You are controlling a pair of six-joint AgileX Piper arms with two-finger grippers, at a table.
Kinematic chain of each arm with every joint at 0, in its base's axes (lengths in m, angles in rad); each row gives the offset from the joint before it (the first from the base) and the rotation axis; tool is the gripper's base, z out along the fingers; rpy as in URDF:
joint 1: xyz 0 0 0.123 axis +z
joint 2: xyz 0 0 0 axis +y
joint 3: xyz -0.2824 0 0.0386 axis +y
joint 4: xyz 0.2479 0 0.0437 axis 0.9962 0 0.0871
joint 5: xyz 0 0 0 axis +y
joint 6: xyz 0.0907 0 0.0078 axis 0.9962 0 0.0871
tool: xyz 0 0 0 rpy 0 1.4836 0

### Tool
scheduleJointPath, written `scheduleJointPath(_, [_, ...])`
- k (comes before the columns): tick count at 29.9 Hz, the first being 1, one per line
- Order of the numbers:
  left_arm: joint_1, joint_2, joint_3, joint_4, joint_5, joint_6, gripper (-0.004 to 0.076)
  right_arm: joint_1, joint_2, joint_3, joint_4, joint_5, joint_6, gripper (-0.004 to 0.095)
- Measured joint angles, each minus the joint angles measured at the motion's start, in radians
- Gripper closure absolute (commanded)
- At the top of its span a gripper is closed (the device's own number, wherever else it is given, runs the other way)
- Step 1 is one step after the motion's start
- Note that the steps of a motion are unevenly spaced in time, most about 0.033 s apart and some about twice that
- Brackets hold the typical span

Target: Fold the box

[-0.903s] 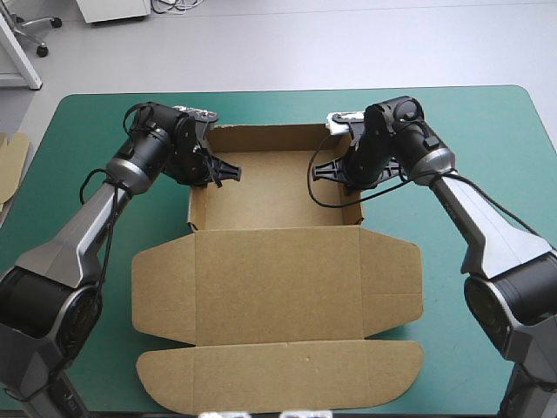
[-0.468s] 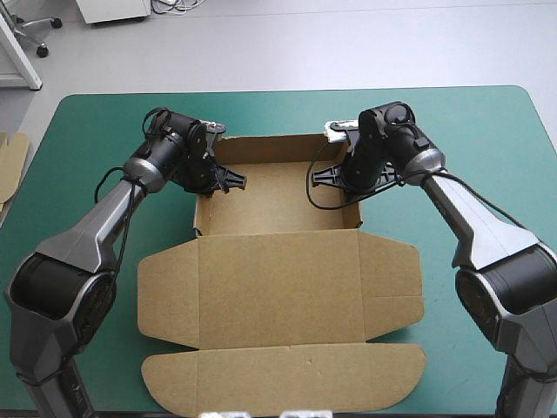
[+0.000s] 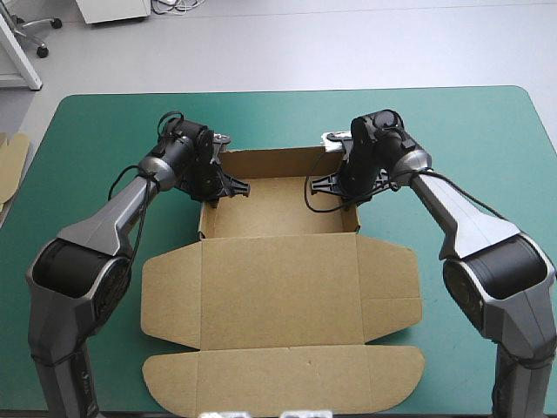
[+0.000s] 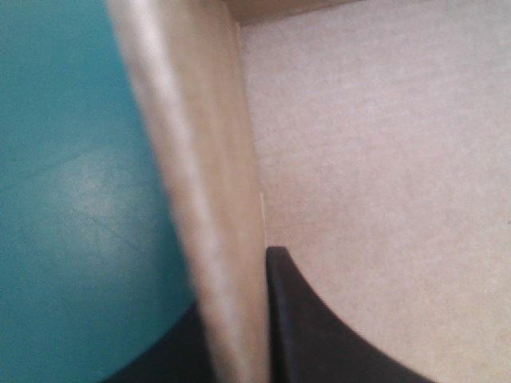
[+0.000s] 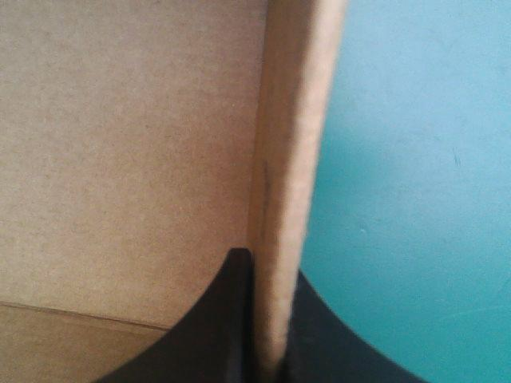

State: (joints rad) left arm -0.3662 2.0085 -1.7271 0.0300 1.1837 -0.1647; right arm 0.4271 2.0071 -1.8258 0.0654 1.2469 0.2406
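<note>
Holding anything, the left claw [image 3: 230,186]?

Yes. It is all but closed on the box [image 3: 278,287], pinching the tray's left side wall [image 4: 200,159]. The wrist view shows that wall standing upright between the two black fingers [image 4: 319,335], one inside the tray, the other outside over the teal-green cover [image 4: 72,199].

And the right claw [image 3: 324,184]?

Same thing, mirrored. It is nearly closed on the right side wall [image 5: 295,120], with one finger inside the tray and one outside above the cover. The wall's top edge runs straight ahead of the claw.

Where does the box sit?

On the table [image 3: 461,139], about midway between its left and right edges. The tray part lies toward the far edge, with its back wall [image 3: 270,162] and both side walls raised. The lid [image 3: 278,261] lies flat toward the near edge, its side flaps spread out. A long rounded front flap [image 3: 283,379] comes close to the near edge.

Anything else on the table?

No, only more brown board [image 3: 10,161] off the table, beyond its left edge, well apart from the box.
</note>
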Motion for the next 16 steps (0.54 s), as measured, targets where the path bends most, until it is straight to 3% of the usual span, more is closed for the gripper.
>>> scheduleJointPath(16, [0.032,0.007,-0.002,-0.058,0.0,0.035,0.0738,0.0,0.006,-0.006,0.001,-0.001,-0.02,0.0922])
